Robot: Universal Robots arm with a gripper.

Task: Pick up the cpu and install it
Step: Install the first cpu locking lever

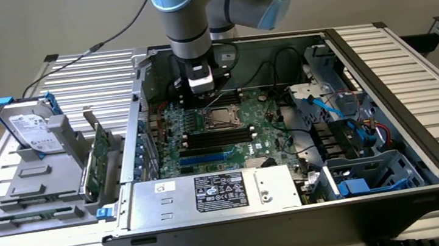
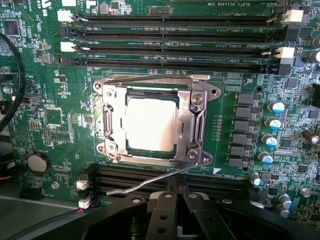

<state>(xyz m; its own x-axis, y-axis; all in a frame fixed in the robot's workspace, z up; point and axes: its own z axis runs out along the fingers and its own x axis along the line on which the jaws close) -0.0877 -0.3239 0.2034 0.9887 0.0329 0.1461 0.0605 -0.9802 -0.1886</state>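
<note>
**Chip seated, pincer shut and empty at the socket lever**

Starting from the exterior view's left: the hard drive [image 1: 26, 128] in its blue bracket stands in a grey holder near the left edge of the surface [image 1: 76, 77], well apart from me and no part of this job. Next comes the open computer case [image 1: 401, 101], which takes up the middle of the surface, with the motherboard [image 1: 266, 136] lying flat on its floor.

The cpu [image 1: 221, 118] is not in my grip. It sits in its socket near the middle of the motherboard, toward the case's far wall, between two banks of black memory slots [image 2: 175, 30]. Through my wrist camera its dull silver top [image 2: 150, 122] shows through the window of the metal retention frame [image 2: 197, 120], which lies down around it.

My pincer [image 2: 176, 197] is shut, tips together, holding nothing. It hovers just beside the bend of the thin wire lever [image 2: 150, 184], which lies slanted across the slots on my side of the socket. I cannot tell whether I touch it.

I judge that picking and placing are done and that the work stands at locking the socket, since that lever looks unhooked. Any move here calls for small, steady travel along the lever's own swing, with no sideways scrape on the frame or the slots.

My arm [image 1: 187, 22] comes down almost vertically into the case from above its far wall, wrist pointing straight down. Further right, the drive cage [image 1: 371, 171] and blue cables lie well clear of me.
</note>
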